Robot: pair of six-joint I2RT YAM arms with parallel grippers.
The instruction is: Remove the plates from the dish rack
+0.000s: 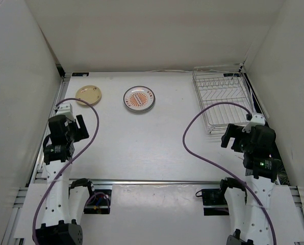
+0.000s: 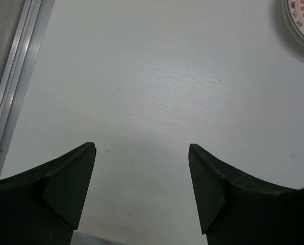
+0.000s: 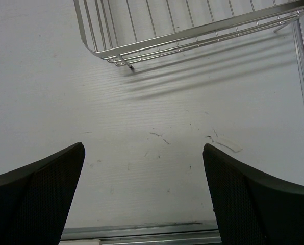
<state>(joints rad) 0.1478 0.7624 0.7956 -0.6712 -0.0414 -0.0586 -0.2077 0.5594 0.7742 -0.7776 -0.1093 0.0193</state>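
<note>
No plate is seen in the dish rack point(image 1: 222, 97) at upper right, just above the right gripper point(image 1: 233, 137), whereas the tan plate point(image 1: 89, 94) and patterned plate point(image 1: 139, 98) are laid flat on the table at upper left and centre, nearer the left gripper point(image 1: 74, 127), both grippers being spread and empty.

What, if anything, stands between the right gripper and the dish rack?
Nothing visible on the table does. In the right wrist view, only bare, scuffed table lies between the open right gripper and the dish rack's near edge. Seen from overhead, the arm's own purple cable arcs across the rack's near part.
</note>
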